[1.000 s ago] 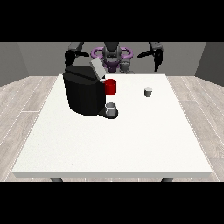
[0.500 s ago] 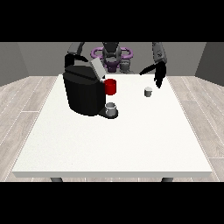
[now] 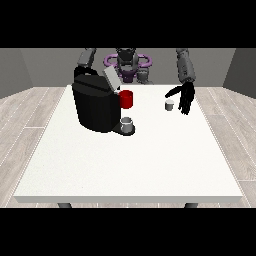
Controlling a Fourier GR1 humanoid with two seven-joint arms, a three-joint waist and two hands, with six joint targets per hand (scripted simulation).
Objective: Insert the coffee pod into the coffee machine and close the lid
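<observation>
**Near the bench's far right, a hand poised by the pod**

On the white bench (image 3: 125, 165) we see the coffee pod (image 3: 170, 104), a small pale cup-shaped thing, standing upright and well apart from the black coffee machine (image 3: 97, 106), whose lid (image 3: 111, 79) is tilted up. Just beside the pod hangs the hand at the view's right (image 3: 184, 98), fingers straight and pointing down, thumb spread toward the pod, holding nothing. We judge the pod light, stiff and smooth-sided, easy to tip or skid if nudged, so we would take it by its side walls, thumb opposite fingers. The hand at the view's left is hidden behind the machine; its state we cannot tell.
</observation>
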